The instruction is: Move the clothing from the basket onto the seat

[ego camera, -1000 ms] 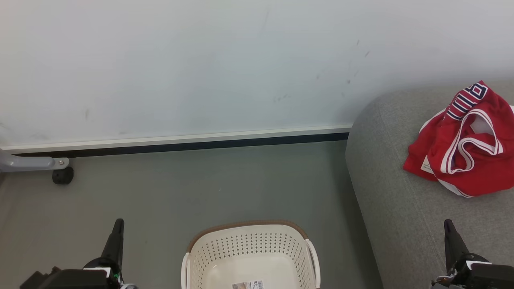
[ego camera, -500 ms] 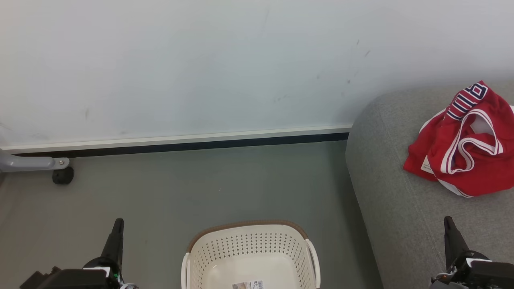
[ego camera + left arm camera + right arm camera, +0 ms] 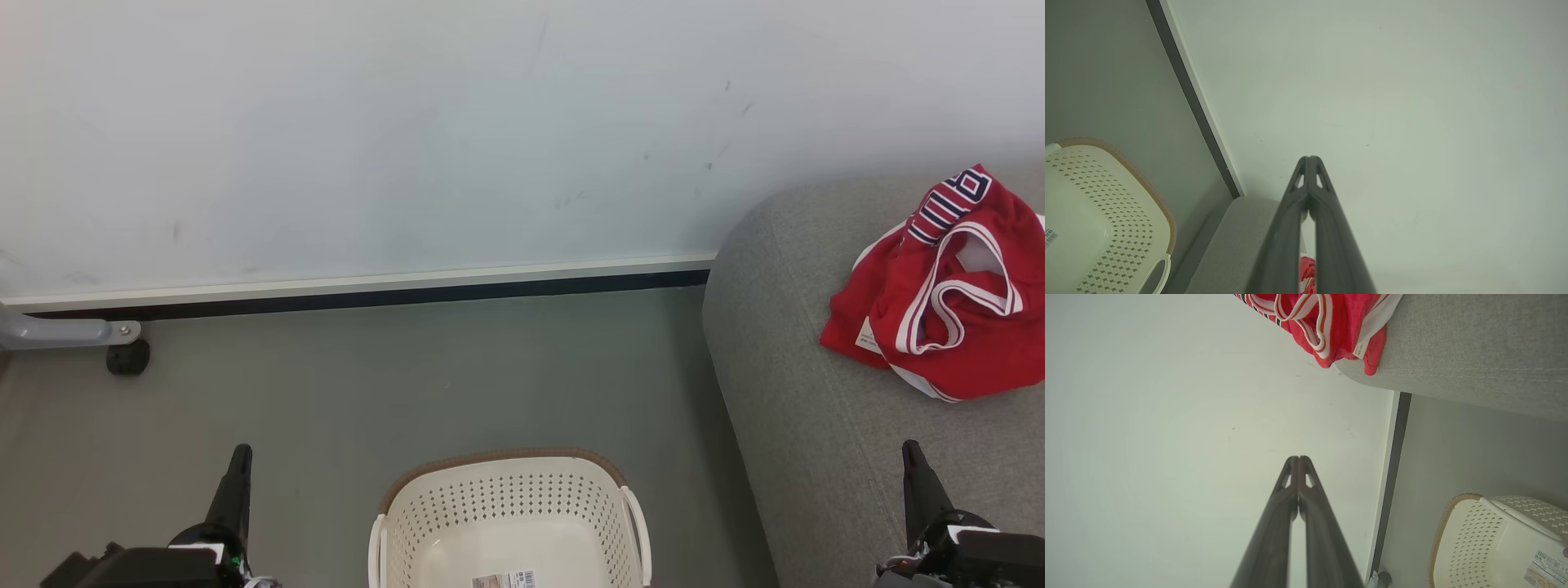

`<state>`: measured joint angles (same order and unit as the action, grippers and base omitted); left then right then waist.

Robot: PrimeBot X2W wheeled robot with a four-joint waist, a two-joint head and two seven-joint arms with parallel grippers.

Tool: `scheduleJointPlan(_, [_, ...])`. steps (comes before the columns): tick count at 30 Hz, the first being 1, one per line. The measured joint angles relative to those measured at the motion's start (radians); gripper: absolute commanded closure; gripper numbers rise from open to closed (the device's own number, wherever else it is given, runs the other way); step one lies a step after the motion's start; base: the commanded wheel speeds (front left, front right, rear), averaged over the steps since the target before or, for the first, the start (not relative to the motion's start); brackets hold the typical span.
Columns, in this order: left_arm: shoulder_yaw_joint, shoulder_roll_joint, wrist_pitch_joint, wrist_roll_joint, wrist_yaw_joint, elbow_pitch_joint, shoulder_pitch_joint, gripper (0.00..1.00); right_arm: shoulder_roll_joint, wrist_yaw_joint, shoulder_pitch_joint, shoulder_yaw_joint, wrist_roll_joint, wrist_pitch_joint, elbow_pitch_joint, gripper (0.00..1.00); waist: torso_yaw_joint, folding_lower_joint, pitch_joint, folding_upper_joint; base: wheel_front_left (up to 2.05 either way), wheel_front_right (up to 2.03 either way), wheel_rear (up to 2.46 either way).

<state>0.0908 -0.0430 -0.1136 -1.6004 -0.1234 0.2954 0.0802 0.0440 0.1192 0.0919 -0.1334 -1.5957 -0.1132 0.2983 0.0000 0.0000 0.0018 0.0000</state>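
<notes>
Clothing (image 3: 939, 302) lies in a crumpled red heap on the seat (image 3: 800, 441), well apart from the basket (image 3: 502, 453), which stands on the floor just beside the seat's rounded end. The basket's inside, where visible, is bare apart from a barcode label (image 3: 506, 580). Judgement: transfer looks done, pending the basket's near part, cut off by the head view's bottom edge. Left gripper (image 3: 241, 453) and right gripper (image 3: 910, 449) sit low on either side of the basket, fingers aimed at the wall (image 3: 408, 122); probably a rest pose, since neither is near cloth. The head view shows each gripper as one dark finger, so closure is unreadable there. The wrist views settle it: both pairs of jaws are pressed together at the tips, nothing between. The right wrist view adds more of the basket floor, bare too.
</notes>
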Motion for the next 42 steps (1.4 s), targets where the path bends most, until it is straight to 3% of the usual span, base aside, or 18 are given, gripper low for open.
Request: scheduleJointPlan(42, [0.000,0.000,0.000,0.000,0.000,0.000,0.000,1.00,0.000,0.000,0.000,0.000,0.000,0.000,0.000,1.00,0.000,0.0000,0.000,0.0000,0.00,0.00,0.00])
